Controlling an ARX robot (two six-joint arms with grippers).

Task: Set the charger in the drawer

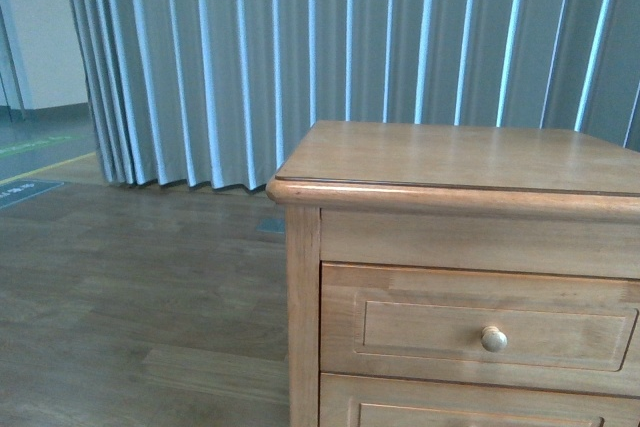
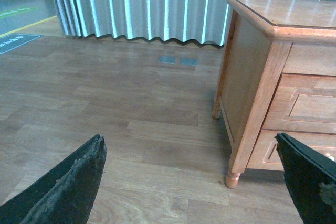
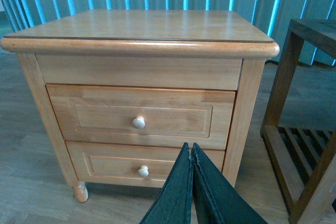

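The brown wooden cabinet (image 1: 460, 162) stands at the right of the front view. Its upper drawer (image 1: 480, 327) is closed, with a panelled front and a round pale knob (image 1: 494, 339). The right wrist view shows the same drawer (image 3: 142, 116) and its knob (image 3: 138, 123) above the shallower lower drawer (image 3: 142, 163). My right gripper (image 3: 190, 148) is shut and empty, a short way in front of the cabinet. My left gripper (image 2: 191, 153) is open and empty above the floor, left of the cabinet (image 2: 278, 77). The charger is out of view.
A dark wooden slatted rack (image 3: 302, 124) stands close beside the cabinet. Grey pleated curtains (image 1: 350, 47) hang behind. Wooden floor (image 1: 130, 287) stretches to the left of the cabinet.
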